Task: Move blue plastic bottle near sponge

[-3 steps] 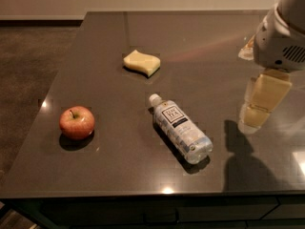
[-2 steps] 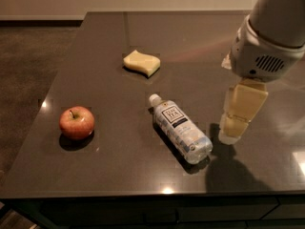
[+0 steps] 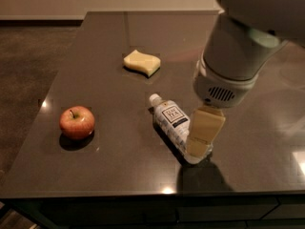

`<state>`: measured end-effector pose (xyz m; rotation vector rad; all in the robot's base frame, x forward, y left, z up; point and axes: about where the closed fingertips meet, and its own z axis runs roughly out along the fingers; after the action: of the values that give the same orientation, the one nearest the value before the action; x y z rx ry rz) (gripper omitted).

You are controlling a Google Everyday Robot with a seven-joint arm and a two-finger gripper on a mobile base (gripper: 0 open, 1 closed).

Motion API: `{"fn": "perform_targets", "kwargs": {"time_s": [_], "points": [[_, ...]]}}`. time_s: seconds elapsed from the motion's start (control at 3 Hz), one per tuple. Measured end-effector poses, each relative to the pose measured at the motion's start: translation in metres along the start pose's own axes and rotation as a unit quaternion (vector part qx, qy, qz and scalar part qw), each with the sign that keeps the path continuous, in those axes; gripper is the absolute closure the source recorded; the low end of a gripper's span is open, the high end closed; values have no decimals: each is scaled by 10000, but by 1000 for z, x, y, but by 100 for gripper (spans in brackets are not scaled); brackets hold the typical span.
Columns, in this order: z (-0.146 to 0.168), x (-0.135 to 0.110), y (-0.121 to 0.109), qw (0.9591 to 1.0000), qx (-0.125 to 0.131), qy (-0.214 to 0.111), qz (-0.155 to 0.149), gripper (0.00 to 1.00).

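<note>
The blue plastic bottle (image 3: 170, 120) lies on its side on the dark table (image 3: 109, 94), white cap pointing to the far left, label with a dark square logo facing up. The pale yellow sponge (image 3: 141, 62) lies farther back, a little to the left, well apart from the bottle. My gripper (image 3: 201, 136) hangs from the large white arm (image 3: 238, 56) and sits at the bottle's base end on the right, covering part of it.
A red apple (image 3: 76, 122) stands at the left of the table, near the left edge. The table's front edge runs just below the bottle and the gripper. Floor lies beyond the left edge.
The arm and gripper have moved left and down, from the right side of the table to the bottle's base end. The bottle, sponge and apple have not moved.
</note>
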<state>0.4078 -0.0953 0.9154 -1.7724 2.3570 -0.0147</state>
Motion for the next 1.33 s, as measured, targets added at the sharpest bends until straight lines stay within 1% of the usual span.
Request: {"fn": "perform_targets", "kwargs": {"time_s": [0.33,0.67,1.0,1.33], "points": [[24,-7,-2,9993,24,122,349,0],[39,-12,-5,9972,-24,269,698,0],[46,-13,-8,9938,-60,422,1023,0],[52,-12,-8,9908,-105,549,1232,0]]}}
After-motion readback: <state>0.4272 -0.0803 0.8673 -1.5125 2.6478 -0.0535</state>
